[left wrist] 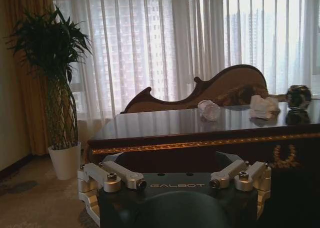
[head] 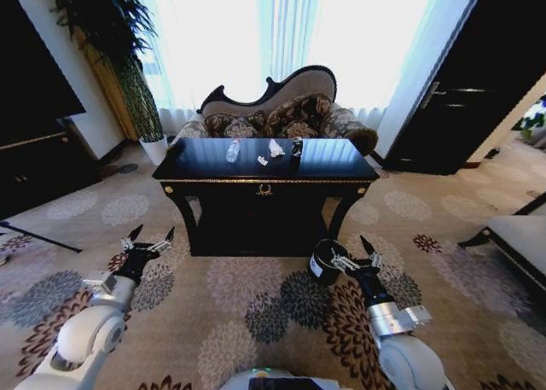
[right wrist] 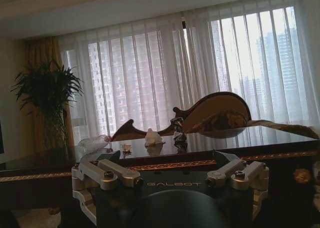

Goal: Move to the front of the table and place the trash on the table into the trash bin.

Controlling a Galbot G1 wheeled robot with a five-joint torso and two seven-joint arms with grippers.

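While facing the table [head: 256, 178] from the carpet: trash on top, clear bottle [head: 232, 151], paper scraps [head: 275, 148], dark can [head: 296, 145]. Trash bin [head: 322, 262] on floor by table's right front leg, contents not visible. Left gripper [head: 147, 239] and right gripper [head: 354, 254] spread wide, empty, low above carpet.

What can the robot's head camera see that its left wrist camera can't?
The head view alone has the black trash bin on the carpet by the table's front right leg, both open grippers, left and right, held low over the carpet, and a small paper scrap. The left wrist view also has the plant's white pot. Both share the table, the clear bottle, a crumpled paper and the sofa behind.
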